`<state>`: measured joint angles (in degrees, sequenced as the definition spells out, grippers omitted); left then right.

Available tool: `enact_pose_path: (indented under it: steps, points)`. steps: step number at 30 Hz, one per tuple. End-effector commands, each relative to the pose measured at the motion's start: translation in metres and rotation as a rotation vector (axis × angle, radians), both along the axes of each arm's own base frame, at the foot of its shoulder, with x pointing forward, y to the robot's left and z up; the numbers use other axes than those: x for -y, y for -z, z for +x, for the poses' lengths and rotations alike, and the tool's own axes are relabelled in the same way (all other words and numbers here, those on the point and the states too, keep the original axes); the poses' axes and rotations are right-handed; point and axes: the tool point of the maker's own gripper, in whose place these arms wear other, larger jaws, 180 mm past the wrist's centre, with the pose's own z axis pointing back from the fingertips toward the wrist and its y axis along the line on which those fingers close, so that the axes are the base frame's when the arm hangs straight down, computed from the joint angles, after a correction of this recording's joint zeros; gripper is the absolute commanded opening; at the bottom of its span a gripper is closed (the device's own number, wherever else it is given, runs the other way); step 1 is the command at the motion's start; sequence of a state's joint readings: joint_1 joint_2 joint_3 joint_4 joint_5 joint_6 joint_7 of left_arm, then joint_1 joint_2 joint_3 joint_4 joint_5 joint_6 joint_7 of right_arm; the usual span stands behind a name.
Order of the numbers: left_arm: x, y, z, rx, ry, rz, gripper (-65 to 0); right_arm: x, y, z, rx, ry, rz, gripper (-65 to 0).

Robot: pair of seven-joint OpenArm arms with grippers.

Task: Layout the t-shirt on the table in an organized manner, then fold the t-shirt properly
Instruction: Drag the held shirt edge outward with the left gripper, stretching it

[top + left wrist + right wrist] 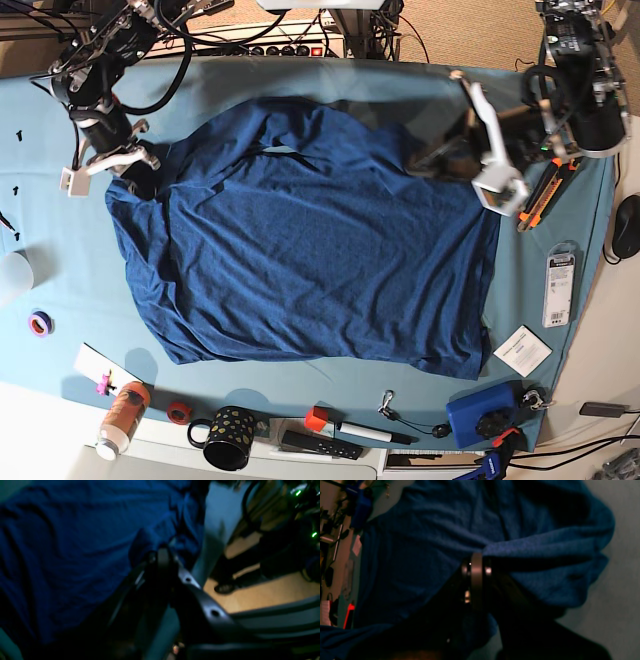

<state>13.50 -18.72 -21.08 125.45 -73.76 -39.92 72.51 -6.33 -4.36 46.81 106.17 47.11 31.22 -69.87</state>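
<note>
The dark navy t-shirt (300,250) lies spread over the middle of the table (60,250), which is covered in light teal cloth; the shirt is wrinkled. My left gripper (432,158) is at the shirt's right upper corner. In the left wrist view the gripper (160,555) is shut on a raised fold of the shirt (75,542). My right gripper (140,175) is at the shirt's left upper corner. In the right wrist view it (476,560) is shut on bunched fabric of the shirt (420,542).
Along the front edge stand a bottle (120,418), a black dotted mug (228,438), a marker (360,432) and a blue device (485,415). A white card (522,350), a package (558,285) and an orange tool (540,195) lie at the right. A tape roll (40,322) lies at the left.
</note>
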Motion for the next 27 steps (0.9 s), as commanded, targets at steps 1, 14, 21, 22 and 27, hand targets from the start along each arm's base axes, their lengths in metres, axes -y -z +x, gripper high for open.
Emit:
enact_pose_path:
  steps: [1,14,21,22,27]
  points:
    - [-0.001,-0.016,0.004,0.051,-0.004,-0.039,-65.0,0.0,-0.022,0.01,0.093,-0.018,-0.006,-65.0]
    - [-0.012,-0.051,0.035,0.202,-0.051,-0.042,-65.0,-0.008,-0.058,0.034,0.248,-0.084,-0.02,-65.0]
    - [-0.024,-0.055,0.056,0.272,-0.132,0.031,-65.0,0.005,-0.056,0.035,0.218,-0.076,-0.082,-65.0]
    - [-0.025,-0.055,0.057,0.274,-0.138,0.038,-65.0,0.007,-0.055,0.034,0.209,-0.074,-0.095,-65.0]
    - [-0.034,-0.051,0.067,0.3,-0.196,0.095,-65.0,0.022,-0.054,0.034,0.178,-0.05,-0.16,-65.0]
